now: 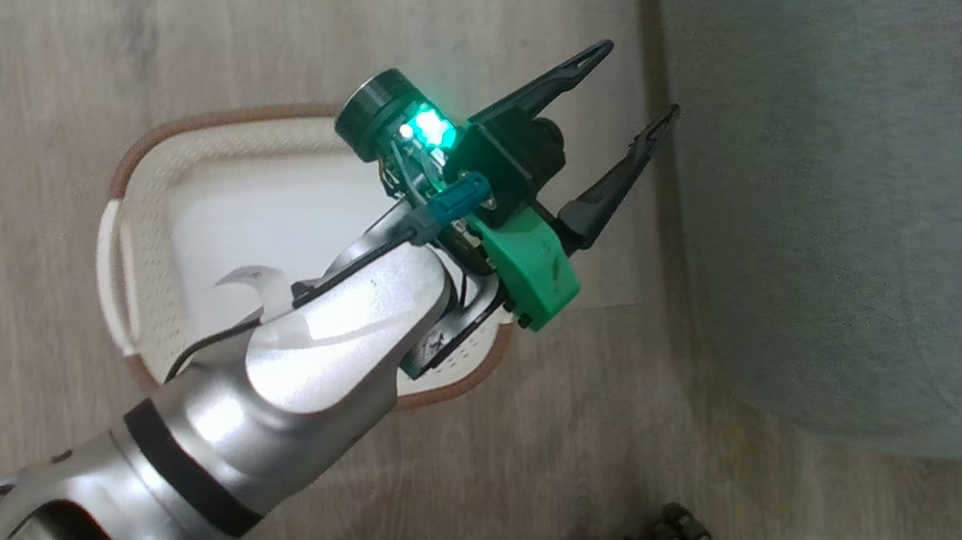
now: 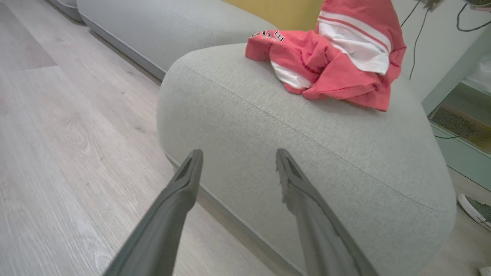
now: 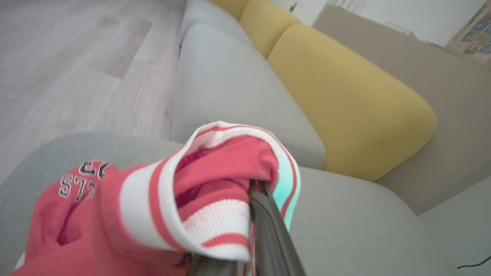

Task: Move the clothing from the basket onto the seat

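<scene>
On the seat (image 2: 307,161), your clothing (image 2: 337,65) sits in a red heap, with the striped waistband (image 3: 215,230) lifted at the top. Your right gripper (image 3: 257,188) is clamped on that waistband, fingers pressed together and fabric draped over them. Your left gripper (image 1: 641,77) hangs spread wide, holding nothing, above the basket (image 1: 184,144), tips pointing toward the seat's edge. That basket stands on the wood floor (image 1: 34,22), just beside the seat.

Light: bright, even
Glare: white sheen on the glossy silver forearm (image 1: 314,360)
Blur: thin red white-striped clothing (image 3: 191,199) smeared near the lens
</scene>
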`<state>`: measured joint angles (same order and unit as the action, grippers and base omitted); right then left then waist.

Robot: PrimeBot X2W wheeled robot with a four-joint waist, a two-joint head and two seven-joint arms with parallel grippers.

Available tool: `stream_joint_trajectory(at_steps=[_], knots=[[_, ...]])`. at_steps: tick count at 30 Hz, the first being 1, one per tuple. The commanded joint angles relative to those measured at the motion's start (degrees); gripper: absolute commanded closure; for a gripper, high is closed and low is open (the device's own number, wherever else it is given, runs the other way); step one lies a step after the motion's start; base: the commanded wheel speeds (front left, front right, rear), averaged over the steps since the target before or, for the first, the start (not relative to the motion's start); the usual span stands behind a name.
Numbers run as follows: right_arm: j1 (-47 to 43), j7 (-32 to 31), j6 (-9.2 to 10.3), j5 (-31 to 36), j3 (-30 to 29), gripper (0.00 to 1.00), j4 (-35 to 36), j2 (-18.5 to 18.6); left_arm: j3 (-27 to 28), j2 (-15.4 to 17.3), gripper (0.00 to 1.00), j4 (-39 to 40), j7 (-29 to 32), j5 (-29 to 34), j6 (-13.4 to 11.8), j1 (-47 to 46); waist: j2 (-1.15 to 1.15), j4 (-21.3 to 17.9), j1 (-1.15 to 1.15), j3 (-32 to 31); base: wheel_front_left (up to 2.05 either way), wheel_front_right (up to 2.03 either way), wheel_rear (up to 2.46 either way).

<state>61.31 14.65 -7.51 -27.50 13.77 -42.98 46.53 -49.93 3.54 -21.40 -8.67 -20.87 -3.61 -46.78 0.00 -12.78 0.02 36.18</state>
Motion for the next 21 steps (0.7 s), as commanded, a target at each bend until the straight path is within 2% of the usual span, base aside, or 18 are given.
stream_joint_trajectory(at_steps=[1,4,5,6,10,11,12,13,21], knots=[[0.3,0.3,0.02,0.5,1.2,1.0,-2.2,2.1,0.4,-0.5,0.0,2.1,-0.4,0.2,-0.5,-1.3,0.0,3.8,-0.02,4.0,0.0,0.0,0.0],[1.4,-0.6,0.02,-0.2,5.6,1.0,-9.0,0.7,0.0,-0.5,0.0,1.9,-1.1,-0.1,-1.2,-1.6,0.0,4.8,-0.02,4.7,0.0,0.0,0.0],[1.7,-1.9,0.02,-1.0,7.5,0.96,-10.7,0.2,-0.1,-0.6,0.0,1.8,-1.3,-0.3,-1.3,-1.7,0.0,5.0,-0.02,4.7,0.0,0.0,0.0],[2.1,-3.1,0.02,-1.8,9.4,0.79,-12.0,-0.2,-0.1,-0.6,0.0,1.7,-1.6,-0.4,-1.5,-1.8,0.0,5.2,-0.02,4.7,0.0,0.0,0.0],[2.9,-8.8,0.02,-5.2,17.9,0.53,-13.9,0.1,-0.2,-0.6,0.0,1.2,-2.4,-1.1,-2.1,-2.3,0.0,5.5,-0.02,4.3,0.0,0.0,0.0],[3.1,-9.9,0.02,-6.4,19.7,0.32,-13.7,0.3,-0.2,-0.6,0.0,1.0,-2.6,-1.2,-2.2,-2.4,0.0,5.4,-0.02,4.1,0.0,0.0,0.0],[3.3,-10.7,0.02,-7.7,21.3,0.07,-13.4,0.6,-0.2,-0.6,0.0,0.8,-2.7,-1.4,-2.2,-2.4,0.0,5.3,-0.02,3.8,0.0,0.0,0.0],[3.7,-11.1,0.02,-8.8,22.8,0.0,-13.0,1.0,-0.2,-0.6,0.0,0.5,-2.9,-1.6,-2.3,-2.4,0.0,5.1,-0.02,3.4,0.0,0.0,0.0],[5.0,-14.4,0.02,-17.0,34.1,0.0,-11.1,3.8,0.0,-0.6,0.0,-1.8,-4.5,-3.6,-1.5,-1.1,0.0,3.6,-0.02,-2.5,0.0,0.0,0.0]])
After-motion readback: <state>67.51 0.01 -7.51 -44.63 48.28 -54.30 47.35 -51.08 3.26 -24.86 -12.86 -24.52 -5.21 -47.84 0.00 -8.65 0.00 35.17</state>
